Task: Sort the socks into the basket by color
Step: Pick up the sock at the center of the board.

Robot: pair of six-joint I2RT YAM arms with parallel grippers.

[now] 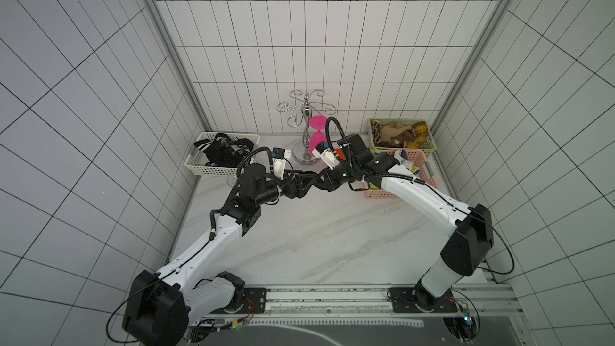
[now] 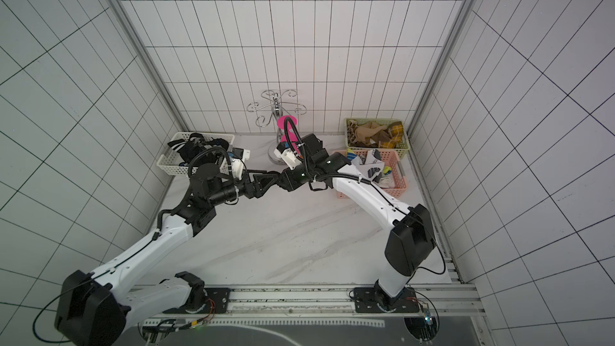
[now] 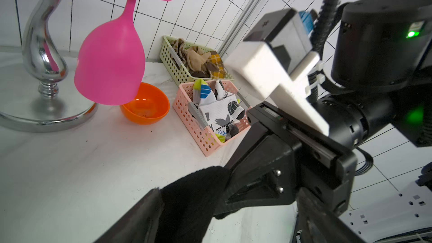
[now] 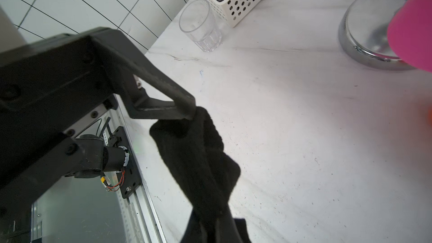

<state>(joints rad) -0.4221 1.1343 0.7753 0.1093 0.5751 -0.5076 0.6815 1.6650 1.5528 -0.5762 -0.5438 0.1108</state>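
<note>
The right claw (image 3: 230,176) was clamped tight on one end of a plain black sock (image 4: 198,157), holding it in the air above the middle of the white marbled table (image 4: 304,148). The left claw (image 2: 270,178) met it tip to tip with its jaws spread wide. One finger (image 4: 184,104) touched the sock's free end, and the fabric lay between the jaws but was not pinched. This looked like a hand-over, probably because the basket of dark socks stood on the left arm's side, a long reach for the right arm. The sock was thick, matte and knitted, with no visible markings, and it hung limp and creased. At the far left of the table stood a white basket (image 4: 236,8) holding black socks (image 1: 223,151), some with white stripes. At the far right stood a pink basket (image 3: 187,111) of white socks (image 3: 219,111) printed in yellow, blue and black. Just behind it was a green basket (image 3: 170,59) of tan and brown socks (image 3: 198,59), one in yellow plaid. Between the baskets rose a chrome stand (image 3: 39,43) with a pink plastic wine glass (image 3: 109,66) hanging upside down from it. An orange bowl (image 3: 147,111) sat near the stand's base, and a clear tumbler (image 4: 201,26) stood just beside the white basket. No other loose sock showed on the table, so the sorting seemed nearly finished.
</note>
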